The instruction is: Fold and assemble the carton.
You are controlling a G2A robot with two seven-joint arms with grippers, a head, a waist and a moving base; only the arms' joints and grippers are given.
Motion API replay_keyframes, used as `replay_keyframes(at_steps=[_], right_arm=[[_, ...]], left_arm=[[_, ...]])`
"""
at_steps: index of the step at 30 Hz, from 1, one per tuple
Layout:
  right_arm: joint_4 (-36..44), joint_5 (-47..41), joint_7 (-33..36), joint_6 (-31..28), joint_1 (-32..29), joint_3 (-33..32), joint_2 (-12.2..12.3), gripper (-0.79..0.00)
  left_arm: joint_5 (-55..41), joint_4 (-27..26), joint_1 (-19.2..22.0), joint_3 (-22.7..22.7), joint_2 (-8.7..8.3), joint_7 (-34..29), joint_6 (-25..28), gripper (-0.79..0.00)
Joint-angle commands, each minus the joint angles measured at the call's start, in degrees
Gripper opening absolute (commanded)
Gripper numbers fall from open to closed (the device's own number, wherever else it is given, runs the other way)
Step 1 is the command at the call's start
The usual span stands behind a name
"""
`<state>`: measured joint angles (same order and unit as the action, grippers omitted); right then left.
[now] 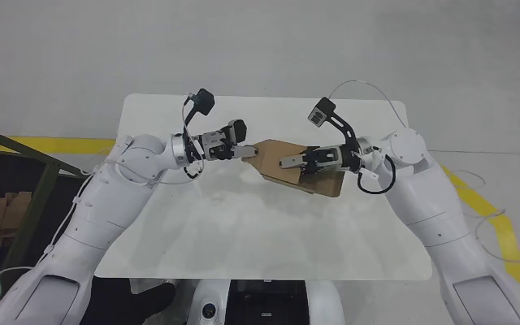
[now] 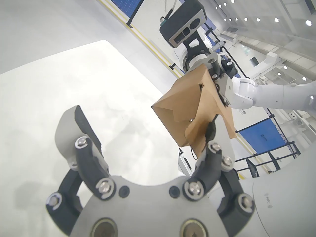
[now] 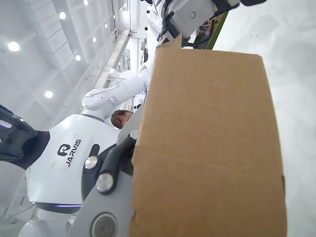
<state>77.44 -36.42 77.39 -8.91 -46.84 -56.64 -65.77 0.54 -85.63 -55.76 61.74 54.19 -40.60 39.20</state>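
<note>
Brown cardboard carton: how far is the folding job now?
Done: the brown cardboard carton is off the white table, partly opened, clamped by the right gripper. In hand: the open left gripper has one finger against an end flap. Left: that end is not closed.

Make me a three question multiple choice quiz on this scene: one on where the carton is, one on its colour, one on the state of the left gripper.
1. Where is the carton?
A. Over the table, between the left gripper and the right gripper
B. Lying flat at the table's near edge
C. On the floor

2. What colour is the carton?
A. White
B. Blue
C. Brown

3. What state is the left gripper in?
A. Shut on the carton
B. Open
C. Shut on nothing

Answers:
1 A: the top view shows the right gripper clamped on it and the left gripper at its end flap.
2 C: it is plain brown cardboard in every view.
3 B: the left wrist view shows its fingers spread wide apart.
</note>
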Motion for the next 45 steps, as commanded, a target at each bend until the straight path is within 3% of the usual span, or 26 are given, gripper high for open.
replay_keyframes(at_steps=[1,27,45], right_arm=[[0.3,0.2,0.2,0.1,-0.1,0.0,0.0,-0.785],[3.0,0.9,0.9,0.3,-0.5,-0.6,0.0,-0.785],[3.0,-1.4,1.8,-0.3,-0.6,-1.6,0.0,-0.785]], left_arm=[[-0.3,-0.1,0.1,0.3,0.02,0.1,-0.1,0.000],[-2.3,-0.1,0.4,-0.3,0.94,-0.7,-0.9,0.000],[-0.6,-2.2,-2.0,1.0,0.67,-1.9,1.1,0.000]])
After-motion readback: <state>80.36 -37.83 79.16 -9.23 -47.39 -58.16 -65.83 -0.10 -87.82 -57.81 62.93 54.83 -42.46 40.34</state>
